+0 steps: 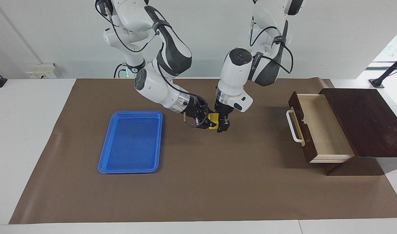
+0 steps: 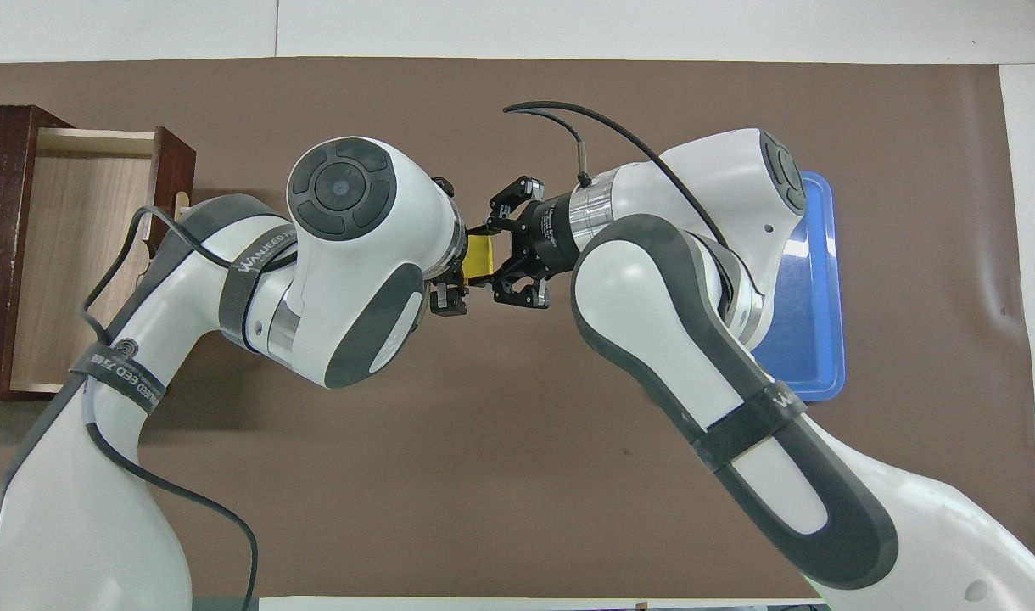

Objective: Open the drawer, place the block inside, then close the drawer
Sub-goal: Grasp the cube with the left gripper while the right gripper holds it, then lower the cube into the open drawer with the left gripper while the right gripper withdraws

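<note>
The yellow block (image 1: 213,125) is held in the air over the middle of the brown mat, also seen in the overhead view (image 2: 481,257). My right gripper (image 1: 207,121) (image 2: 505,253) reaches in sideways and is shut on the block. My left gripper (image 1: 219,125) (image 2: 455,280) points down at the same spot, its fingers (image 1: 223,125) spread on either side of the block. The drawer (image 1: 319,126) (image 2: 68,255) of the dark wooden box (image 1: 364,120) stands pulled open at the left arm's end of the table. Its pale inside is bare and its white handle (image 1: 294,126) faces the mat's middle.
A flat blue tray (image 1: 133,113) (image 2: 823,373) lies on the mat toward the right arm's end, partly covered by the right arm in the overhead view. The brown mat (image 1: 198,182) covers most of the table.
</note>
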Robot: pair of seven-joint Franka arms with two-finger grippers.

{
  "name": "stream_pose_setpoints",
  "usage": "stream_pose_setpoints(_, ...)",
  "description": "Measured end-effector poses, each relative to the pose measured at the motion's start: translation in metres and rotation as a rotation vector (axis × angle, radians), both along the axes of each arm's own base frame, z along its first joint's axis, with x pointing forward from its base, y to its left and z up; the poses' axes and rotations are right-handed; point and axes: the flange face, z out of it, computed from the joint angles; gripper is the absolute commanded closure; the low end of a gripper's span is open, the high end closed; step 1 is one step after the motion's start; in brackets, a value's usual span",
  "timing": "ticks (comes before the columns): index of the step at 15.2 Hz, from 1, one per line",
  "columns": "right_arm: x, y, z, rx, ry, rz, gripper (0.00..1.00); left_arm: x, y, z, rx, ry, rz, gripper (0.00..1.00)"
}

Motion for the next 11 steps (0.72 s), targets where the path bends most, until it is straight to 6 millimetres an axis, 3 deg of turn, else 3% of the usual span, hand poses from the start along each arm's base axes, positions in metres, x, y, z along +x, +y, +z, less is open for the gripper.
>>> stream_pose_setpoints(5, -0.001, 0.001, 0.0, 0.0, 0.001, 0.001, 1.0, 0.0, 0.001, 0.0, 0.004, 0.005, -0.001, 1.0)
stream_pose_setpoints(6, -0.001, 0.002, 0.0, 0.001, 0.002, 0.001, 0.57, 0.0, 0.001, 0.001, 0.006, 0.007, -0.001, 1.0)
stream_pose_setpoints(7, -0.001, 0.003, 0.002, 0.004, 0.004, -0.002, 0.01, 0.0, 0.003, 0.003, 0.009, 0.009, -0.004, 1.0)
stream_pose_setpoints(9, -0.001, 0.007, 0.008, 0.013, 0.007, -0.009, 0.0, 0.005, 0.012, 0.014, 0.024, 0.025, -0.017, 1.0)
stream_pose_setpoints(11, 0.0, 0.003, 0.007, 0.009, 0.01, -0.014, 0.0, 0.022, 0.045, 0.034, 0.048, 0.042, -0.033, 1.0)
